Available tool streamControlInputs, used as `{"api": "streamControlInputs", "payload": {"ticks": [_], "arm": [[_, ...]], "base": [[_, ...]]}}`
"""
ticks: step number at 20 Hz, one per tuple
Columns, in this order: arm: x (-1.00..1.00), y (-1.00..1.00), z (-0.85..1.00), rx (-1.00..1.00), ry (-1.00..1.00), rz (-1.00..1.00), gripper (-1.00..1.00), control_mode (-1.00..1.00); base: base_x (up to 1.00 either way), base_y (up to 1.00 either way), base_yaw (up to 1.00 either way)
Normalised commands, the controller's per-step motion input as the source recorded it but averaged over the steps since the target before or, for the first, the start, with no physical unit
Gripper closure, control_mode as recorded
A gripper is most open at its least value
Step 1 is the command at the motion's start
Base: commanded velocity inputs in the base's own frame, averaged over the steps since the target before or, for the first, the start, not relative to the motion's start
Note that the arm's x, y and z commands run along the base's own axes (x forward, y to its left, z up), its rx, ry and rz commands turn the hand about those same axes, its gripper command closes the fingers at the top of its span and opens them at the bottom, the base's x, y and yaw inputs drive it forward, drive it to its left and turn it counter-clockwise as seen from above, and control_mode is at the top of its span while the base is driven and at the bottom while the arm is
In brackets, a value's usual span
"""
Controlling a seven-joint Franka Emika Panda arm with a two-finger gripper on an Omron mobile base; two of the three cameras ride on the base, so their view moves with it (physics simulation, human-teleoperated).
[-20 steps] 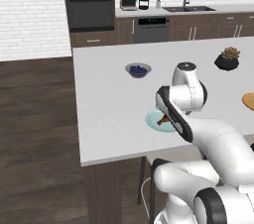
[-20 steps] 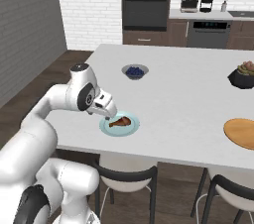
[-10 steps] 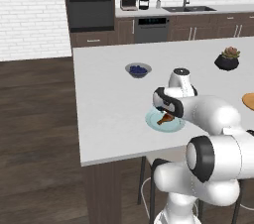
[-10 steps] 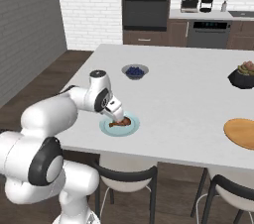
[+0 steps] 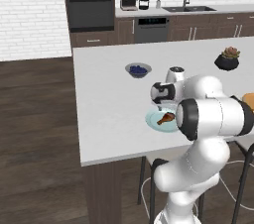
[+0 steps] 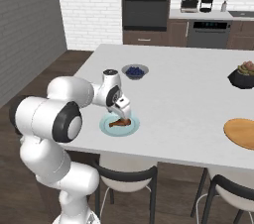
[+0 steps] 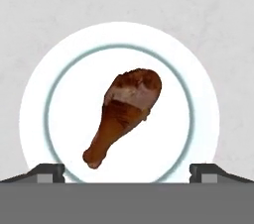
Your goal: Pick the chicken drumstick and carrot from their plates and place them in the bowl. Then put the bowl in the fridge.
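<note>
Island counter (image 6: 198,99) → pale blue plate (image 7: 119,39) near its front edge → chicken drumstick (image 7: 124,114) lying diagonal at plate centre. Gripper (image 7: 126,169) hovers above, fingers wide apart, empty. Risk: fingers close across thin bone end, meat pivots & slips out; or tips nudge the plate

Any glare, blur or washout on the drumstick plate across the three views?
Hand view: pale blue plate looks washed out to near white, chicken drumstick sharp, with a pale sheen on its thick end. Left base view: soft, drumstick small. Right base view: gripper partly covers it.
</note>
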Motion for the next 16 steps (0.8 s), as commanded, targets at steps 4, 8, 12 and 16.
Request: {"api": "streamControlInputs", "payload": {"ticks": [4,8,12,16], "arm": [[0.24,0.00,-0.69,0.00,0.00,0.00,-1.00,-1.00],[0.02,-0.02,-0.37,0.00,0.00,0.00,-1.00,-1.00],[0.00,-0.12,-0.14,0.00,0.00,0.00,-1.00,-1.00],[0.04,-0.11,-0.11,0.00,0.00,-0.01,-1.00,-1.00]], "base": [[0.00,0.00,0.00],[0.00,0.00,0.00],[0.00,0.00,0.00],[0.00,0.00,0.00]]}}
